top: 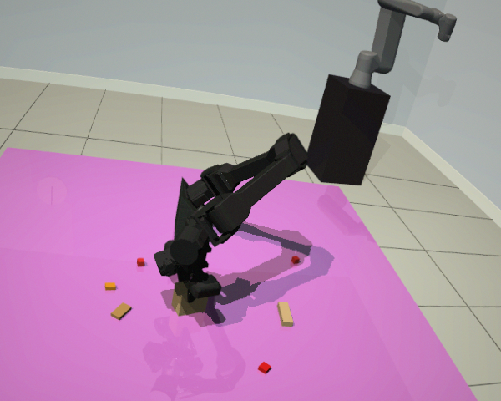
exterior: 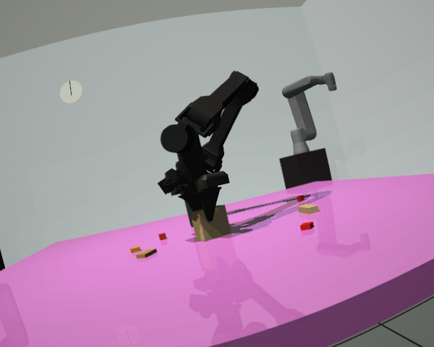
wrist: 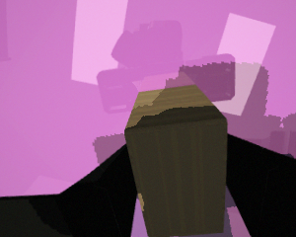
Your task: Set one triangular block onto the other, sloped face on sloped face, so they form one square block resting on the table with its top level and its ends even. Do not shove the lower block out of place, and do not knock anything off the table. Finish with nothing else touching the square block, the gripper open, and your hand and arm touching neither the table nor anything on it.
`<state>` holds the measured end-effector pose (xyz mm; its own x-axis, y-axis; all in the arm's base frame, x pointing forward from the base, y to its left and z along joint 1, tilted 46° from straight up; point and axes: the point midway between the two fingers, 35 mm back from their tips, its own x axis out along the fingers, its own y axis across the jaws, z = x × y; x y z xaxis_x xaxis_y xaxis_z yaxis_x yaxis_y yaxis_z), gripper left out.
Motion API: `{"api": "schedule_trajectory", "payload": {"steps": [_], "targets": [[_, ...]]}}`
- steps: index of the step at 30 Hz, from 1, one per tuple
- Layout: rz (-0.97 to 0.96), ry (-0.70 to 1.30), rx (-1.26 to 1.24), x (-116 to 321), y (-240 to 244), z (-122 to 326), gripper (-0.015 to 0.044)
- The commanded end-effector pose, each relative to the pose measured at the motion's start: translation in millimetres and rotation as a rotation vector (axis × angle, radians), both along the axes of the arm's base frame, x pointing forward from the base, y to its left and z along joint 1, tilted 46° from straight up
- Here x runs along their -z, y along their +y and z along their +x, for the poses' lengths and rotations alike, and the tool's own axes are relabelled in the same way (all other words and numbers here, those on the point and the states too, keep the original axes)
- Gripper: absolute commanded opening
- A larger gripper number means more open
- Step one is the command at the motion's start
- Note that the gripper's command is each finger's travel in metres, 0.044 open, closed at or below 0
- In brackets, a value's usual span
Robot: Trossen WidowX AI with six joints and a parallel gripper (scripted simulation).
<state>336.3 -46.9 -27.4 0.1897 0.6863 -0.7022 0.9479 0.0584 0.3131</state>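
The two triangular blocks appear together as one squarish wooden block (top: 194, 305) (exterior: 221, 224) (wrist: 180, 178) standing on the magenta table. The sloped seam between them is not clear, so I cannot tell how exactly the faces and ends meet. The top looks level in the wrist view. My gripper (top: 184, 295) (exterior: 200, 220) (wrist: 174, 141) points down over it, with one finger against each of two opposite sides. It is shut on the upper triangular block. The near finger and shadow hide part of the sides.
A tan block (top: 121, 311) (exterior: 146, 253), an orange block (top: 109, 286) (exterior: 134, 249) and a red cube (top: 140, 261) (exterior: 162, 236) lie left. A longer tan block (top: 285, 314) (exterior: 307, 208) and red pieces (top: 264, 367) (exterior: 307, 225) lie right. A grey arm (top: 388, 38) (exterior: 301, 112) stands beyond the table.
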Motion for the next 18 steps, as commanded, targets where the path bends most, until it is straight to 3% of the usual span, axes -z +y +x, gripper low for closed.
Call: {"api": "schedule_trajectory", "payload": {"steps": [1, 8, 18], "targets": [[0.000, 0.000, 0.000, 0.0, 0.0, 0.0, 0.0263], [0.000, 0.000, 0.000, 0.0, 0.0, 0.0, 0.0440], [-0.005, 0.001, 0.001, -14.0, -16.8, -1.2, 0.0440]]}}
